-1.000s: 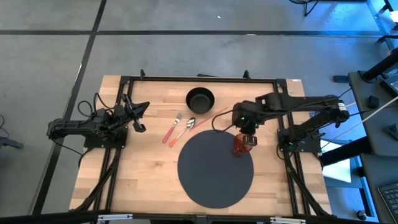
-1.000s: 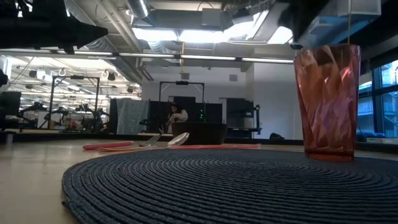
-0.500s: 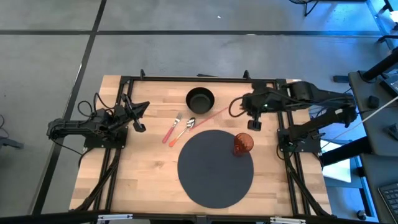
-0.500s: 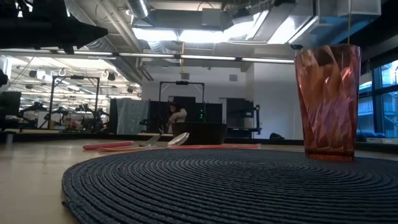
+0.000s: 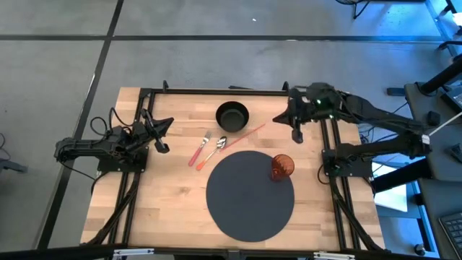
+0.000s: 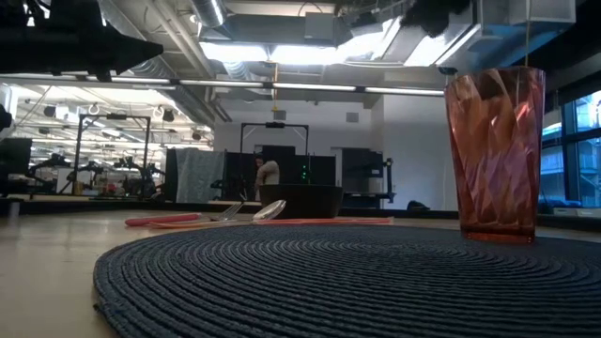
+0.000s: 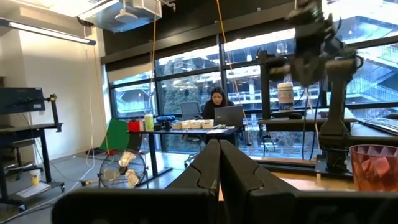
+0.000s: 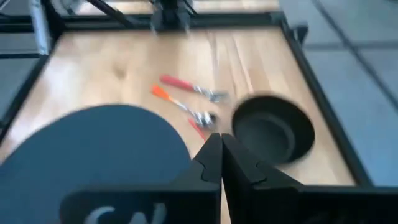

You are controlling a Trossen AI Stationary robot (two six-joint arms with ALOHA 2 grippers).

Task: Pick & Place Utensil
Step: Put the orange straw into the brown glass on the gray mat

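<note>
A red-handled fork (image 5: 198,150) and an orange-handled spoon (image 5: 215,147) lie side by side on the wooden table, left of a thin red stick (image 5: 245,134). In the right wrist view the fork (image 8: 189,87) and spoon (image 8: 183,107) lie beyond my shut fingers. My right gripper (image 5: 295,135) hovers near the table's far right, above and clear of everything. My left gripper (image 5: 162,130) waits shut at the table's left. A red tumbler (image 5: 281,167) stands upright on the right edge of the dark round placemat (image 5: 250,195).
A black bowl (image 5: 232,114) sits near the far edge, just beyond the utensils. The black frame rails (image 5: 216,92) border the table's far side and flanks. The woven placemat (image 6: 329,282) fills the near middle. A person sits in the room far behind the table.
My right gripper has drawn away from the tumbler, rising and swinging toward the table's far right edge. The tumbler stays upright where it was on the placemat's right edge. The utensils have not moved.
</note>
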